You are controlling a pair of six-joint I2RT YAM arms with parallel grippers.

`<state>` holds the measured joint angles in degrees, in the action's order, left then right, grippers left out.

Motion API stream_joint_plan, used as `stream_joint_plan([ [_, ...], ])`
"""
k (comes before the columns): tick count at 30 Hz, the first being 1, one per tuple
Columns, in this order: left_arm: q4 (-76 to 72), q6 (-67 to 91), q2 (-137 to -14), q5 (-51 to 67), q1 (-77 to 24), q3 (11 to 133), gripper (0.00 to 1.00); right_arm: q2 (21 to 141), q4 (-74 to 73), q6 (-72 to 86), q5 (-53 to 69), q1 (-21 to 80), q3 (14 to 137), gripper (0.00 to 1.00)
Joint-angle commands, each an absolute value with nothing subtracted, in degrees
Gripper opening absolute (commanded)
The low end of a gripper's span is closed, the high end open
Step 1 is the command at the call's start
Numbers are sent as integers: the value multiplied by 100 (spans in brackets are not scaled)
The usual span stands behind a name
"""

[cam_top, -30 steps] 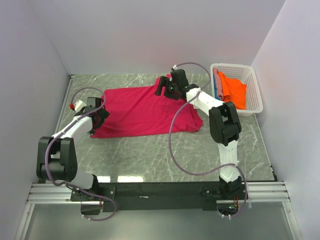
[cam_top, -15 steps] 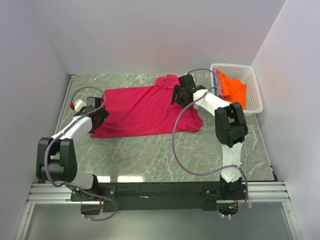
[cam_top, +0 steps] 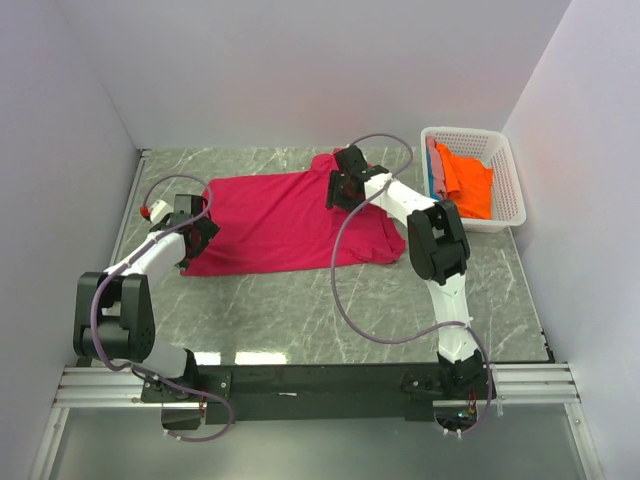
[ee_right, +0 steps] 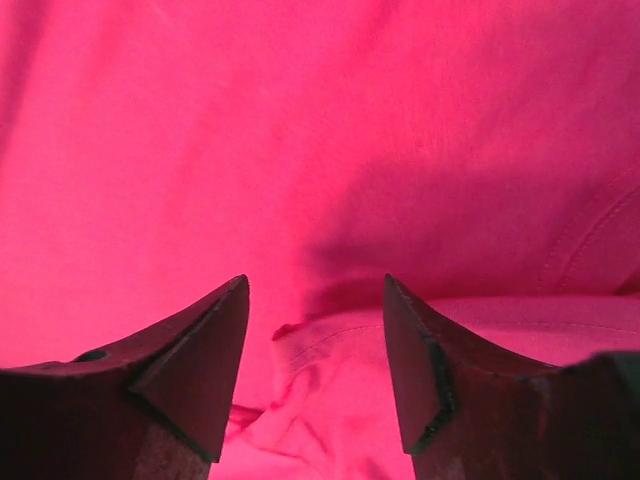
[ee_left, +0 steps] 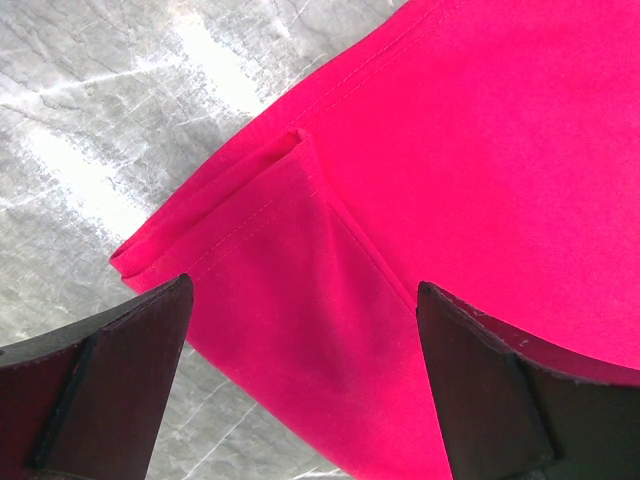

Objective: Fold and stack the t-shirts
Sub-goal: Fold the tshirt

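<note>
A crimson-pink t-shirt [cam_top: 280, 220] lies spread flat on the marble table [cam_top: 300, 300]. My left gripper [cam_top: 197, 232] rests at the shirt's left edge, open; in the left wrist view its jaws [ee_left: 303, 290] straddle a folded hem corner of the shirt [ee_left: 480, 150]. My right gripper [cam_top: 340, 186] is low over the shirt's upper right part. In the right wrist view its jaws [ee_right: 315, 285] stand apart with a bunched hem fold [ee_right: 340, 345] between them, not pinched. An orange t-shirt [cam_top: 466, 180] and a blue-teal edge [cam_top: 437, 176] sit in the basket.
The white lattice basket [cam_top: 470, 132] stands at the back right against the right wall. Walls close in the table on the left, back and right. Light purple cables loop from both arms over the table.
My right gripper swung right and then back left over the shirt's upper right part, and its jaws have narrowed. The left arm has not moved.
</note>
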<state>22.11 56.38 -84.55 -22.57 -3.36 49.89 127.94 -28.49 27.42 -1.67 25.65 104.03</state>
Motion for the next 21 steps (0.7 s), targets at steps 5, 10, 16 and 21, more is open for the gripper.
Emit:
stream_joint_plan([
  [5, 2267, 5572, -8499, -2355, -352, 5098, 99, 13034, -3260, 2584, -606, 2768, 10846, 60],
  [10, 2276, 5572, -8403, -2391, -352, 5063, 99, 13078, -3313, 2619, -957, 2821, 10828, 37],
  [16, 2294, 5572, -8306, -2417, -352, 5036, 99, 12956, -3313, 2610, -1081, 2935, 10872, 16],
  [21, 2311, 5572, -8271, -2408, -352, 5036, 99, 12753, -3305, 2514, -1370, 3128, 10907, 0],
])
